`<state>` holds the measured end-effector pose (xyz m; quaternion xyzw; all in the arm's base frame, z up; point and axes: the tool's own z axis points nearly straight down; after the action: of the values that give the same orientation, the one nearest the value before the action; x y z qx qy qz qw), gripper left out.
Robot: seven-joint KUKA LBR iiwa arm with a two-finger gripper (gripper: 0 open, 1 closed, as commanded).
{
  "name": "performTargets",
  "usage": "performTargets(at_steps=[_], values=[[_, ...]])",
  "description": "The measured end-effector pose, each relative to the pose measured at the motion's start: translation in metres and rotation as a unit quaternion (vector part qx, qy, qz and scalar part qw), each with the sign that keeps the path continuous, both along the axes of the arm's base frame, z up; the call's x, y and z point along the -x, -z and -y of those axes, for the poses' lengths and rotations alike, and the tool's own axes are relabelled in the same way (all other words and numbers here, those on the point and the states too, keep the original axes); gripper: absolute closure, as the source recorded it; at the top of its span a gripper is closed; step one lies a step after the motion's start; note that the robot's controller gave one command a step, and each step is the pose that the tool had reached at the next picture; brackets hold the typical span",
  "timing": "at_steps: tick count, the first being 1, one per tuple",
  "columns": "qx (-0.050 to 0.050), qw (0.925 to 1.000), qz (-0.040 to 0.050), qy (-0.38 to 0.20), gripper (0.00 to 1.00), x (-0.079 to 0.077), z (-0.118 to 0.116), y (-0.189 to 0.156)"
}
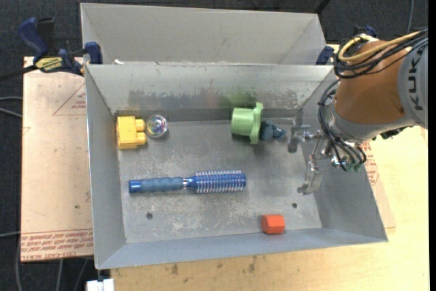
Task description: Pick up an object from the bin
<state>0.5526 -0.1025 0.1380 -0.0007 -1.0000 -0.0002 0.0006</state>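
gripper (pixel 302 161) — spread wide; above bin (pixel 204 215) floor

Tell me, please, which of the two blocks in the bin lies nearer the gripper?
The orange-red cube by the front wall of the bin, below the gripper in the view; the larger yellow block sits in the far left corner.

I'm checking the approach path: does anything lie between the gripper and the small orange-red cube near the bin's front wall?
Nothing visible does. Only bare bin floor separates the gripper from the orange-red cube; the blue hairbrush lies off to the view's left, the green cylinder farther back.
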Motion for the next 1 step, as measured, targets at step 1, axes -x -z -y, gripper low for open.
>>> performTargets(at_steps=[1], values=[[-0.002, 0.9996, 0.0056, -0.028, 0.0, -0.0579, -0.086, -0.0236]])
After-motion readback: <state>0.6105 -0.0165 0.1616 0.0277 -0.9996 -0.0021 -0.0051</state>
